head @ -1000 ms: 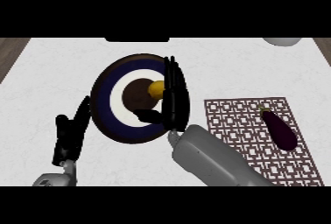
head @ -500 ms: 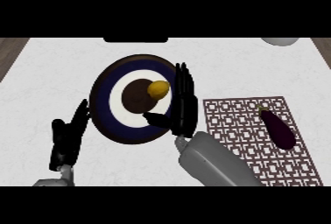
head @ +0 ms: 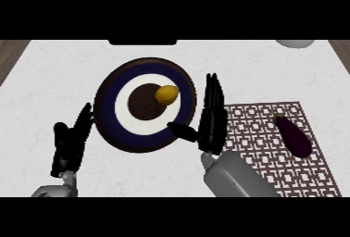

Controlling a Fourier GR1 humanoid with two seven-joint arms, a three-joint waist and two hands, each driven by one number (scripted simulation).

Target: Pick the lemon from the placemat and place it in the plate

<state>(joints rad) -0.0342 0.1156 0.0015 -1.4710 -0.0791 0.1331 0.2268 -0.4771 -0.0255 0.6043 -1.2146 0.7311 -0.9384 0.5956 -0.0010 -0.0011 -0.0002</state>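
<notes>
White marbled stone forms the counter top [head: 82,60], where a patterned maroon placemat [head: 266,148] lies at right. Left of it sits a round dark-blue plate with a white ring and brown centre [head: 109,111], holding the yellow lemon [head: 167,94]. The right hand [head: 210,118] stands between plate and mat, fingers straight, thumb out. The left hand [head: 70,143] rests spread at near left. A purple aubergine [head: 294,134] lies on the mat.

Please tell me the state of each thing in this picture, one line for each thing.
lemon: lying in the plate, free of both hands.
plate: flat on the counter, holding the lemon.
placemat: flat, with the eggplant on it.
eggplant: lying on the placemat, untouched.
right hand: open, fingers straight, beside the plate.
left hand: open, resting.
</notes>
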